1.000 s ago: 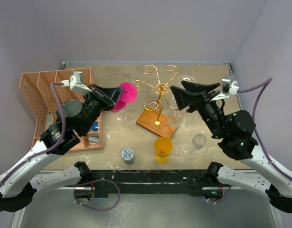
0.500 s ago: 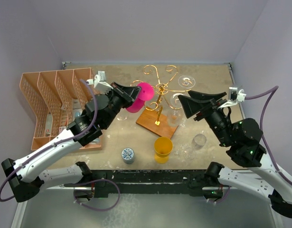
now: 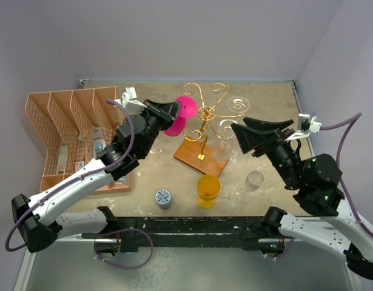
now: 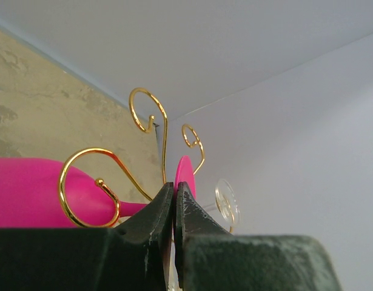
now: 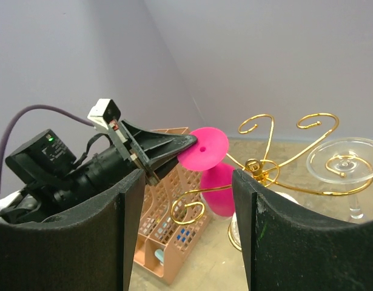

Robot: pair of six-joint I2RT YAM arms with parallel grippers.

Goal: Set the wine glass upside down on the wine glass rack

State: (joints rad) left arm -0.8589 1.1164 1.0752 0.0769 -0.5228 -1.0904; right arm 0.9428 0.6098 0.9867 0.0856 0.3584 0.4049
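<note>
My left gripper is shut on the round foot of a pink wine glass, which it holds upside down, bowl hanging below. The foot sits right against the left scroll arms of the gold wire rack, which stands on a brown wooden base. In the left wrist view the jaws pinch the pink foot, with a gold scroll in front of the pink bowl. My right gripper is open and empty, right of the rack. The right wrist view shows the pink glass beside the rack.
An orange divided basket stands at the left. A clear glass hangs upside down on the rack's right side. A yellow cup, a small patterned jar and clear glasses stand near the front.
My left arm has carried the pink glass slightly down and to the right, from beside the basket to the rack's left arms. My right arm has drawn back to the right.
</note>
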